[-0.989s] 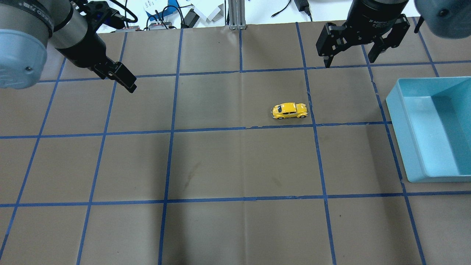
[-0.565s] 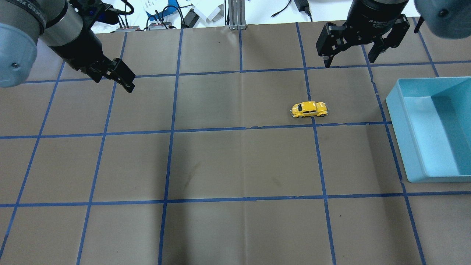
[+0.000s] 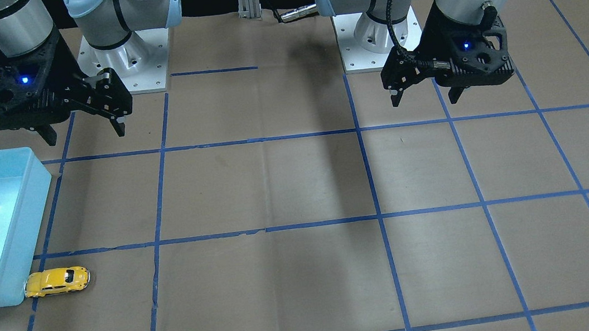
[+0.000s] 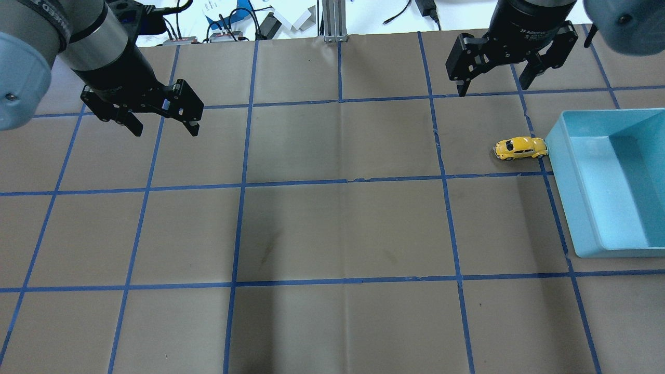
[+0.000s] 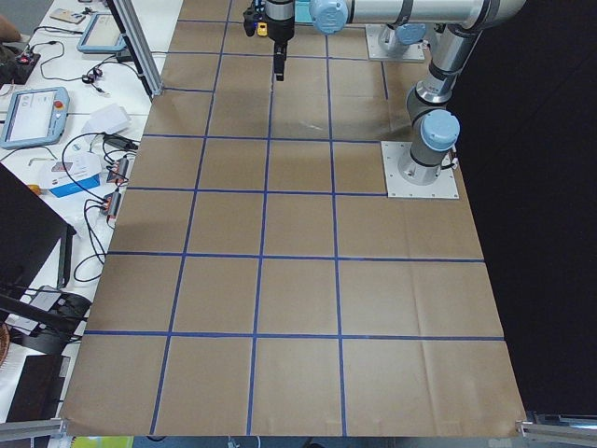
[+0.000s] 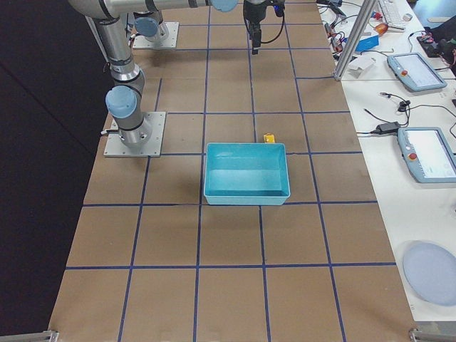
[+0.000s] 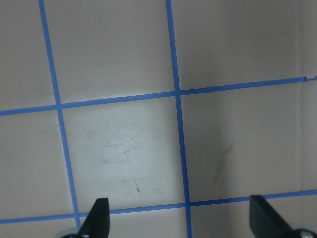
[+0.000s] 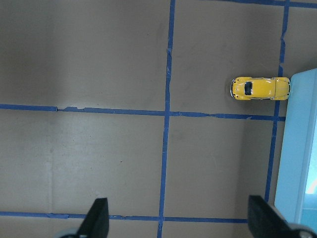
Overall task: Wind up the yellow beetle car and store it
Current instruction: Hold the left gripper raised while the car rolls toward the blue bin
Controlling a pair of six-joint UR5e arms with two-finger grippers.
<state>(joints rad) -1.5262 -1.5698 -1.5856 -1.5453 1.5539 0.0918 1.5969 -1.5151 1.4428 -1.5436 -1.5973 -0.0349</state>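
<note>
The yellow beetle car (image 4: 520,148) stands on its wheels on the brown table, its nose against the left wall of the light blue bin (image 4: 563,171). It also shows in the front view (image 3: 57,280) and the right wrist view (image 8: 260,88). My right gripper (image 4: 492,89) is open and empty, hovering above the table behind the car and clear of it. My left gripper (image 4: 165,130) is open and empty, far to the left over bare table. The left wrist view shows only its fingertips (image 7: 99,215) and grid lines.
The bin (image 3: 26,221) is empty and sits at the table's right side. Blue tape lines grid the brown paper. Cables and boxes lie beyond the far edge (image 4: 234,23). An aluminium post (image 4: 332,21) stands at the far middle.
The car has rolled right, from mid-table to the bin's wall. The left wrist has turned, so both fingers now show spread apart. The right gripper has not moved.
</note>
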